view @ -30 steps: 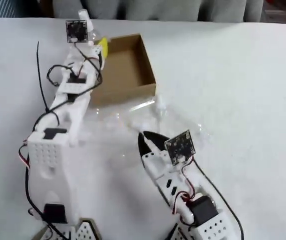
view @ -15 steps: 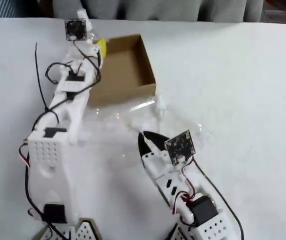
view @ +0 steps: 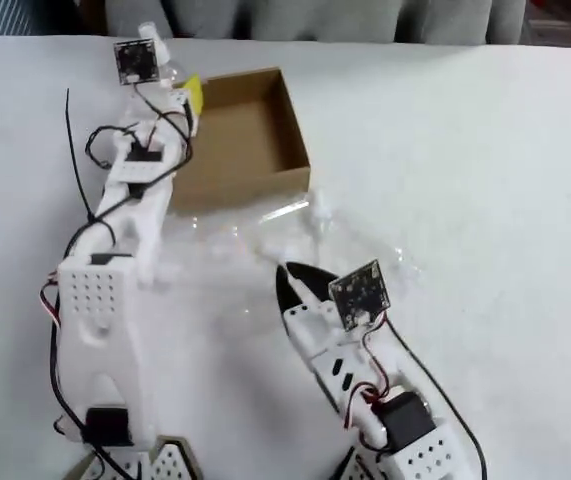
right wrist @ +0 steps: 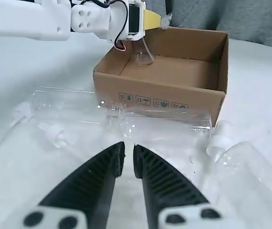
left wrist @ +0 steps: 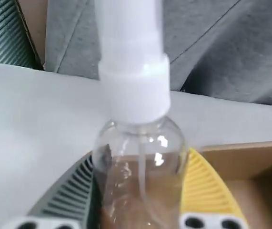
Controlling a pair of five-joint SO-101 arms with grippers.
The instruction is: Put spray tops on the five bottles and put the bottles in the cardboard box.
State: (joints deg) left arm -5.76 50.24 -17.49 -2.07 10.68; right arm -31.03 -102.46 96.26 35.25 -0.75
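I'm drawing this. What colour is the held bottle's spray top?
The spray top is white; left wrist view.

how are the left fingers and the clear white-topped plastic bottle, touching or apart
Touching. The left wrist view shows the grey and yellow fingers pressed against the clear white-topped plastic bottle.

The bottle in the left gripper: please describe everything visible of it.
The bottle is clear plastic, round-shouldered, with a white spray top on its neck. The left gripper is shut on its body, a grey finger and a yellow finger pressing its sides. Its base hangs inside the walls of the cardboard box; whether it touches the floor is unclear.
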